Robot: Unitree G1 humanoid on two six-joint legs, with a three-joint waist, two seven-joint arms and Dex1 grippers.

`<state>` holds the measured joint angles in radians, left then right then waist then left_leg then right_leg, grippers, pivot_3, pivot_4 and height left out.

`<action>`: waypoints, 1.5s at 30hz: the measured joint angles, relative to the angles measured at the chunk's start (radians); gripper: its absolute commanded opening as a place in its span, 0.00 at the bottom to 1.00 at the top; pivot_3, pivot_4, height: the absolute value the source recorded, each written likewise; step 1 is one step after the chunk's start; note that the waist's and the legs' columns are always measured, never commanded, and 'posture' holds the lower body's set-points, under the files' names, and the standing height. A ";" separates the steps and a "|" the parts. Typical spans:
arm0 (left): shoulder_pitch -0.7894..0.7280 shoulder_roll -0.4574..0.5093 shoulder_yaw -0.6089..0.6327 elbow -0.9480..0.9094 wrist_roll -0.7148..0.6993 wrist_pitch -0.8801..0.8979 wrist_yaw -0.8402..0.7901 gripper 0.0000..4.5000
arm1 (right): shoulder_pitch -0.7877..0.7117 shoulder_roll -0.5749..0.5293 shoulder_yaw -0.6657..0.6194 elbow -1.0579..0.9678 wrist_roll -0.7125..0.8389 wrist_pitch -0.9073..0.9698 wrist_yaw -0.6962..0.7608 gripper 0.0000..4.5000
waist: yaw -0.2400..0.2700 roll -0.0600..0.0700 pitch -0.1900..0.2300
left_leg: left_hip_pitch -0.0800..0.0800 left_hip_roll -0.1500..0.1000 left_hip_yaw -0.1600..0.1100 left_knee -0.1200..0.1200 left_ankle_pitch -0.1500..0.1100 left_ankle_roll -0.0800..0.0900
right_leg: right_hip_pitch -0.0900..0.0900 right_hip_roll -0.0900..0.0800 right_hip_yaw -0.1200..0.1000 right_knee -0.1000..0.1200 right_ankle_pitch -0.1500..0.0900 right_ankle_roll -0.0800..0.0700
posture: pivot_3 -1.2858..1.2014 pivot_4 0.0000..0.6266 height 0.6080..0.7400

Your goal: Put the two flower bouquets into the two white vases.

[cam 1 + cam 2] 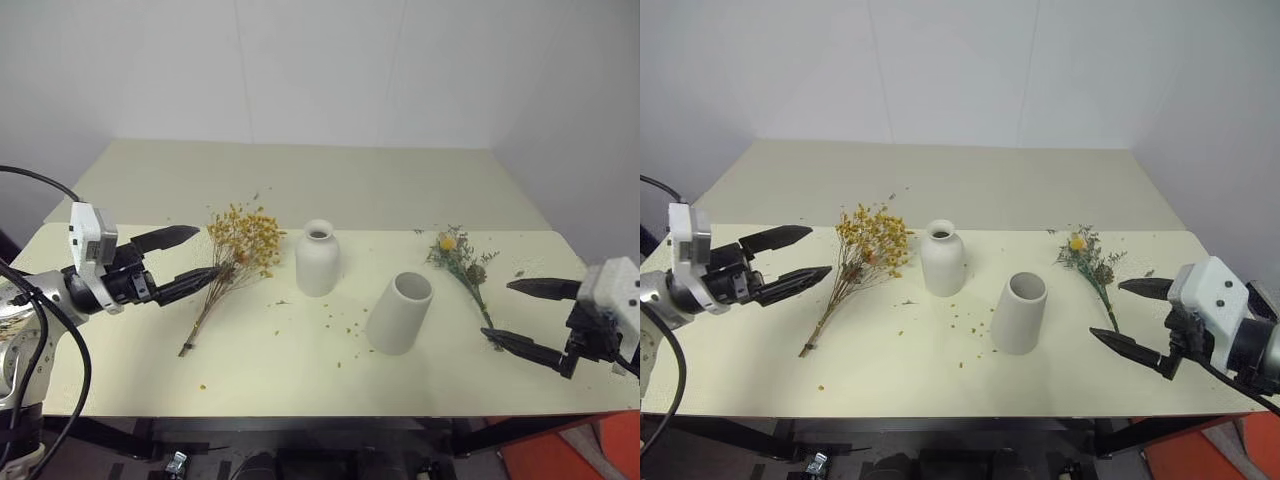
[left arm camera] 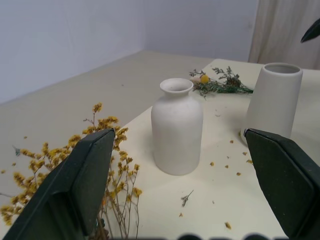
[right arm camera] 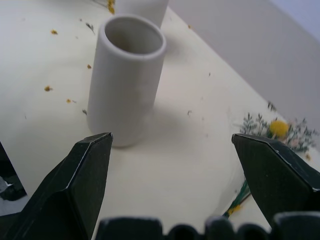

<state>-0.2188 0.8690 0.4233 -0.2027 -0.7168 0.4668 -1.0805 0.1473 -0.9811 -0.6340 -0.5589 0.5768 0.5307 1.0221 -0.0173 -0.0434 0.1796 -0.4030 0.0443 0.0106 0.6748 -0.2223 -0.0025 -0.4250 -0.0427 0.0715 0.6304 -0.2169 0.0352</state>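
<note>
L gripper (image 1: 192,256) wide open, empty, tips at yellow bunch (image 1: 243,240); its stems partly hidden in wrist view. R gripper (image 1: 528,317) wide, empty, by green sprig (image 1: 462,262) at right. Bottle vase (image 1: 318,257) mid, cylinder vase (image 1: 400,312) nearer, both upright. Cream table (image 1: 300,370) w/ petal crumbs; white walls.

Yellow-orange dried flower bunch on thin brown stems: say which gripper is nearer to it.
Left. The left gripper hovers open right beside the yellow-orange dried flower bunch; the right gripper is across the table, near the grey-green sprig bouquet.
</note>
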 measured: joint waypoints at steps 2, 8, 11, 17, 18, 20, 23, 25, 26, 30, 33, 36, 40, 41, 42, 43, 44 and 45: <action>0.035 0.013 0.020 -0.010 -0.010 0.014 -0.009 1.00 | -0.027 0.000 -0.001 0.010 0.010 0.000 -0.001 0.99 | -0.001 0.000 0.000 | 0.000 0.000 0.000 0.000 0.000 0.000 | 0.000 0.000 0.000 0.000 0.000 0.000 | 0.52 0.24 1.00; 0.095 0.051 0.097 -0.017 -0.018 0.019 -0.015 1.00 | -0.060 -0.025 -0.002 0.011 0.035 0.001 0.005 0.99 | 0.005 0.000 0.000 | 0.000 0.000 0.000 0.000 0.000 0.000 | -0.001 0.000 0.000 0.000 0.000 0.000 | 0.52 0.24 1.00; 0.101 0.053 0.106 -0.018 -0.019 0.021 -0.009 1.00 | -0.070 -0.039 0.002 0.009 0.037 0.006 0.003 0.99 | 0.006 0.000 0.000 | 0.000 0.000 0.001 0.000 0.000 0.000 | 0.000 -0.001 0.000 0.000 0.000 0.000 | 0.52 0.24 1.00; 0.096 0.066 0.092 -0.046 -0.007 0.131 0.124 1.00 | -0.148 -0.099 0.031 -0.027 0.078 0.088 -0.030 0.99 | 0.002 0.000 0.000 | 0.000 0.001 0.001 0.000 0.000 0.000 | -0.002 0.000 0.000 0.000 0.000 -0.001 | 0.52 0.24 1.00; 0.083 0.067 0.079 -0.050 0.003 0.163 0.166 1.00 | -0.167 -0.109 0.034 -0.038 0.089 0.101 -0.036 0.99 | 0.003 0.000 0.000 | 0.000 0.001 0.001 0.000 0.000 0.000 | -0.001 0.000 0.000 0.000 0.000 -0.001 | 0.52 0.24 1.00; 0.034 0.064 0.029 -0.061 0.021 0.239 0.273 1.00 | -0.210 -0.136 0.044 -0.054 0.127 0.136 -0.045 0.99 | 0.003 0.000 0.000 | 0.000 0.001 0.001 0.000 0.000 0.000 | -0.001 0.000 0.000 0.000 0.000 0.000 | 0.52 0.24 1.00; -0.057 0.020 -0.053 -0.096 0.049 0.399 0.470 1.00 | -0.276 -0.171 0.086 -0.082 0.176 0.176 -0.063 0.99 | 0.006 0.000 0.000 | 0.000 0.001 0.000 0.000 0.000 0.000 | 0.000 0.000 0.000 -0.001 0.001 0.001 | 0.52 0.24 1.00; -0.096 -0.020 -0.084 -0.115 0.055 0.495 0.575 1.00 | -0.298 -0.175 0.120 -0.091 0.190 0.185 -0.069 0.99 | 0.004 0.000 0.000 | -0.001 0.001 0.001 0.000 0.000 0.000 | 0.000 0.000 0.000 -0.001 0.003 0.004 | 0.52 0.24 1.00; -0.123 -0.056 -0.099 -0.139 0.056 0.567 0.648 1.00 | -0.313 -0.176 0.148 -0.093 0.195 0.193 -0.072 0.99 | 0.004 0.000 0.000 | -0.002 0.000 0.001 0.000 0.000 0.000 | 0.000 0.000 0.000 -0.001 0.004 0.007 | 0.52 0.24 1.00; -0.128 -0.097 -0.123 -0.221 0.048 0.718 0.757 1.00 | -0.353 -0.177 0.206 -0.089 0.192 0.196 -0.082 0.99 | -0.001 0.000 0.000 | -0.003 0.000 0.000 -0.001 0.000 0.000 | -0.002 0.000 0.000 -0.001 0.005 0.006 | 0.52 0.24 1.00; -0.130 -0.098 -0.168 -0.237 0.078 0.799 0.817 1.00 | -0.397 -0.177 0.247 -0.069 0.190 0.195 -0.087 0.99 | -0.001 0.000 0.000 | -0.002 0.000 0.000 -0.002 0.000 0.000 | -0.002 0.000 0.000 0.000 0.004 0.006 | 0.52 0.24 1.00; -0.165 -0.115 -0.202 -0.189 0.110 0.842 0.849 1.00 | -0.442 -0.177 0.291 -0.057 0.191 0.195 -0.087 0.99 | 0.001 0.000 0.000 | -0.001 0.000 -0.001 -0.001 0.000 0.000 | -0.002 0.000 0.000 0.000 0.003 0.002 | 0.52 0.24 1.00; -0.244 -0.121 -0.279 -0.134 0.144 0.888 0.852 1.00 | -0.496 -0.177 0.342 -0.052 0.192 0.196 -0.086 0.99 | 0.005 0.000 0.000 | -0.001 -0.001 -0.001 0.000 0.000 0.000 | -0.001 0.000 0.000 -0.001 0.002 0.000 | 0.52 0.24 1.00; -0.260 -0.130 -0.294 -0.128 0.146 0.900 0.851 1.00 | -0.502 -0.176 0.350 -0.048 0.191 0.196 -0.086 0.99 | 0.005 0.000 0.000 | -0.002 -0.001 -0.001 0.000 0.000 0.000 | -0.001 0.000 0.000 -0.001 0.003 0.000 | 0.52 0.24 1.00; -0.276 -0.136 -0.313 -0.118 0.150 0.908 0.847 1.00 | -0.505 -0.175 0.357 -0.043 0.190 0.195 -0.085 0.99 | 0.005 0.000 0.000 | -0.002 -0.001 -0.001 0.001 0.000 0.000 | -0.001 0.000 0.000 -0.001 0.003 0.001 | 0.52 0.24 1.00; -0.290 -0.138 -0.335 -0.107 0.155 0.910 0.839 1.00 | -0.511 -0.174 0.365 -0.037 0.187 0.195 -0.085 0.99 | 0.005 0.000 0.000 | -0.002 -0.002 -0.001 0.000 0.000 0.000 | -0.001 0.000 0.000 -0.002 0.004 0.002 | 0.52 0.24 1.00; -0.305 -0.139 -0.356 -0.094 0.163 0.910 0.830 1.00 | -0.513 -0.173 0.373 -0.035 0.182 0.195 -0.085 0.99 | 0.004 0.000 0.000 | -0.003 -0.001 -0.001 0.000 0.000 0.000 | -0.001 0.000 0.000 -0.001 0.006 0.005 | 0.52 0.24 1.00; -0.317 -0.139 -0.374 -0.079 0.169 0.911 0.825 1.00 | -0.513 -0.171 0.380 -0.034 0.176 0.195 -0.085 0.99 | 0.004 0.000 0.000 | -0.003 -0.001 -0.002 0.000 0.000 0.000 | -0.001 0.000 0.000 -0.001 0.005 0.005 | 0.52 0.24 1.00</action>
<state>-0.5355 0.7304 0.0497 -0.2814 -0.5483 1.3774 -0.2556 -0.3654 -1.1524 -0.2537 -0.5925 0.7531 0.7259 0.9367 -0.0129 -0.0438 0.1796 -0.4058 0.0429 0.0088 0.6746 -0.2224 -0.0025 -0.4265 -0.0428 0.0712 0.6290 -0.2114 0.0399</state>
